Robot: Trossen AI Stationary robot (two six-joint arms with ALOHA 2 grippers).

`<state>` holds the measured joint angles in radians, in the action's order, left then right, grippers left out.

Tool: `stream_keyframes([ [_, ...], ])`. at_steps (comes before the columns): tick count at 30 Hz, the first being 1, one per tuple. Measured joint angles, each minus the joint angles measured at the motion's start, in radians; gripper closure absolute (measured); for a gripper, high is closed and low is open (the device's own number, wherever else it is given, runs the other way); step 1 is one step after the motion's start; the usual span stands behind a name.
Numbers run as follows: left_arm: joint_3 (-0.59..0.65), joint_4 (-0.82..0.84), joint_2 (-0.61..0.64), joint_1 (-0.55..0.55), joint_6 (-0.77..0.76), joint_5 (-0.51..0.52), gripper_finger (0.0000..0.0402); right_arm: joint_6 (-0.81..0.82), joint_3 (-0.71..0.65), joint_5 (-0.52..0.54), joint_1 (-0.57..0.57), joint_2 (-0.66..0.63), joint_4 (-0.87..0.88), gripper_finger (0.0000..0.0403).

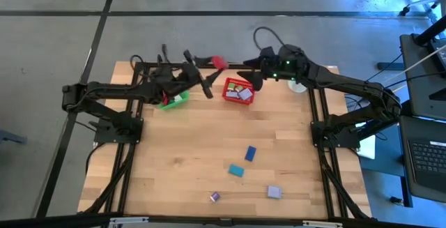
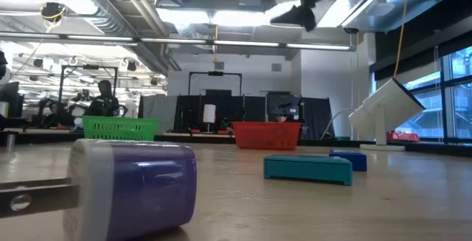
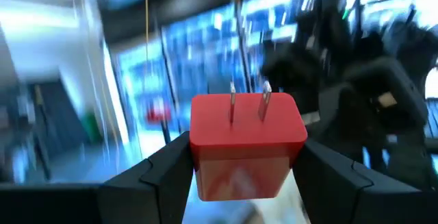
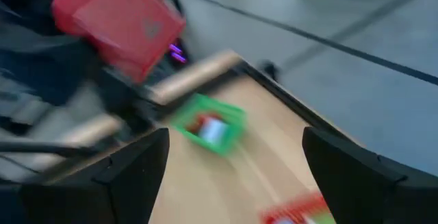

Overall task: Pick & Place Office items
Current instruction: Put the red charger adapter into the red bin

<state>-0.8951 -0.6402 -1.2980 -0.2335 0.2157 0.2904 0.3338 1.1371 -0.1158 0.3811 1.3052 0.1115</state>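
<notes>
My left gripper (image 1: pixel 209 65) is raised above the table's far edge, between the green mesh basket (image 1: pixel 173 101) and the red mesh basket (image 1: pixel 237 90). It is shut on a red plug-shaped block (image 3: pixel 246 148) with two metal prongs. My right gripper (image 1: pixel 252 74) hovers open and empty above the red basket's far side, facing the left gripper; its wrist view shows the red block (image 4: pixel 116 22) ahead. A blue piece (image 1: pixel 250 153), a teal piece (image 1: pixel 237 169), a lavender piece (image 1: pixel 274 192) and a small purple plug block (image 1: pixel 214 196) lie flat on the near half of the table. My left gripper pinches the red block by two opposite side faces (image 3: pixel 198 159), one finger on each side. The fingers come roughly level from the table's left. The prongs (image 3: pixel 248 104) point up. The block is lifted clear, high above the table.
Both baskets hold a few small pieces; the green basket (image 4: pixel 209 128) shows one red and white. A white object (image 1: pixel 298 85) stands at the far right by the right arm. The wooden tabletop (image 1: pixel 188 151) is bare between the baskets and the near pieces.
</notes>
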Motion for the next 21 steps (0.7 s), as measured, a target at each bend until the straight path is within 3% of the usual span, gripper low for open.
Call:
stream_keyframes([
  [6, 0.0, -0.247, 0.0, -0.038, 0.194, -0.21, 0.0184, 0.18, 0.0, -0.197, 0.047, 0.0, -0.182, 0.0067],
  [12, 0.0, -0.387, 0.0, -0.066, 0.146, -0.344, 0.0184, 0.41, 0.0, -0.336, 0.095, 0.003, -0.341, 0.0067],
  [21, 0.0, -0.44, -0.011, -0.092, 0.111, -0.456, 0.0183, 0.718, 0.0, -0.421, 0.1, 0.038, -0.568, 0.0067],
])
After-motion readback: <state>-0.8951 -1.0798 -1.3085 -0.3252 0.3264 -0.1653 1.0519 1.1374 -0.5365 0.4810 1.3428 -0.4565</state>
